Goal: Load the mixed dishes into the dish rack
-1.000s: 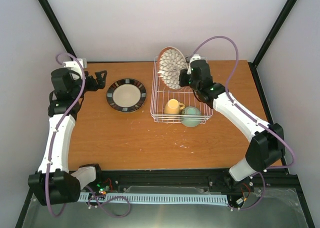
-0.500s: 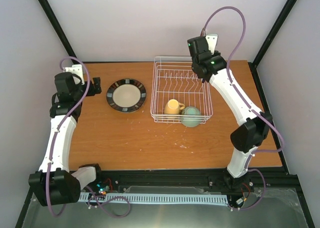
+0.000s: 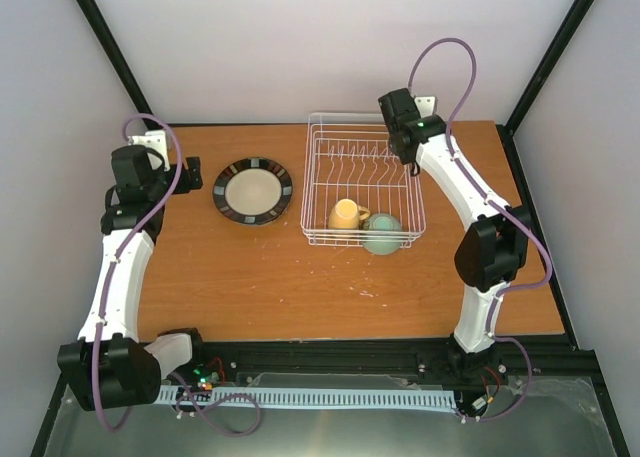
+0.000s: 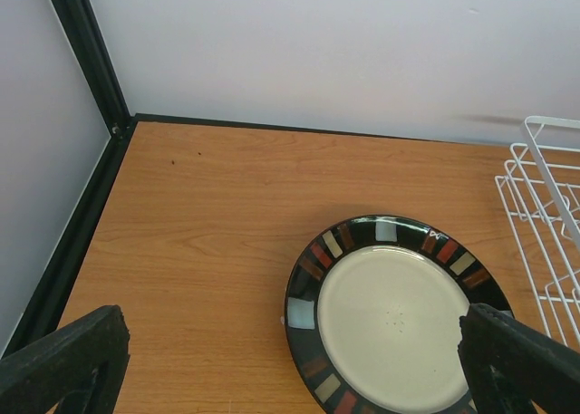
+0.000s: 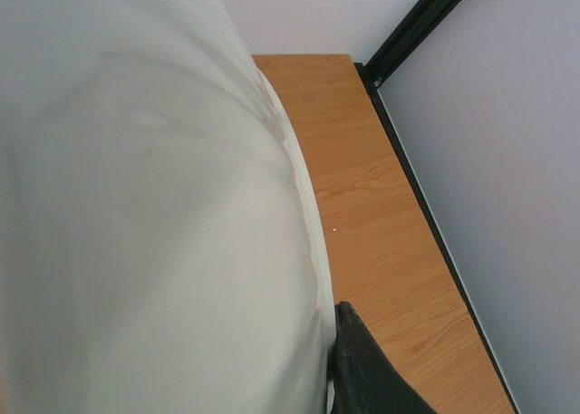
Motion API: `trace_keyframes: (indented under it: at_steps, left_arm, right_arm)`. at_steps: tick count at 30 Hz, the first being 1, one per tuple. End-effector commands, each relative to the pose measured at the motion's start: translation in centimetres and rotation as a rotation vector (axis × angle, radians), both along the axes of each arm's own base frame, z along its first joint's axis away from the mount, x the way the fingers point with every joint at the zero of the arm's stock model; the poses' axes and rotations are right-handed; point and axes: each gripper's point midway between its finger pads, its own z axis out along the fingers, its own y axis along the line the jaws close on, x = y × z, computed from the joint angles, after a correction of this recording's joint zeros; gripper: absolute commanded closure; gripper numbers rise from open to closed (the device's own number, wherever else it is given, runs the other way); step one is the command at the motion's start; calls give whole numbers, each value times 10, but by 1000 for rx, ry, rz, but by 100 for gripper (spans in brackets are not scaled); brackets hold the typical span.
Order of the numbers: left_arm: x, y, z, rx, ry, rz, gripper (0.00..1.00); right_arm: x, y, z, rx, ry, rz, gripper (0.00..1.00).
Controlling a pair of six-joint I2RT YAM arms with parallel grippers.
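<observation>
Right arm (image 3: pixel 452 182) and plate (image 5: pixel 136 206) rearward, rightward

mug (image 3: pixel 345 215) + bowl (image 3: pixel 382 233) in rack (image 3: pixel 356 157)

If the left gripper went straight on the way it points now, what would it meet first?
Probably the cream plate with dark rim, lying flat on the table ahead of the open left gripper. Height is unclear, so it might pass over it toward the dish rack.

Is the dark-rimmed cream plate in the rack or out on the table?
Out: the plate lies flat on the table, left of the dish rack.
</observation>
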Motion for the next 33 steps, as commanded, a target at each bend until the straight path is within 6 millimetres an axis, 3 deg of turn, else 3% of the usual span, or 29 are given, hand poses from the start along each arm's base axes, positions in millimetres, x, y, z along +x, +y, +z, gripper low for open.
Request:
trace_keyframes:
  at_steps: [1, 6, 15, 21, 33]
  left_arm:
    - [1, 1, 3, 24, 0, -1, 0]
    - [0, 1, 2, 25, 1, -1, 0]
    - [0, 2, 3, 30, -1, 3, 0]
    - [0, 2, 3, 31, 0, 1, 0]
    - [-1, 1, 3, 34, 4, -2, 0]
  right_arm:
    - [11, -1, 18, 63, -113, -30, 97]
    - [17, 8, -1, 108, -79, -1, 97]
    - [26, 18, -16, 115, -28, 27, 97]
    - [30, 27, -39, 119, 29, 46, 97]
    - [39, 55, -65, 23, 121, 45, 97]
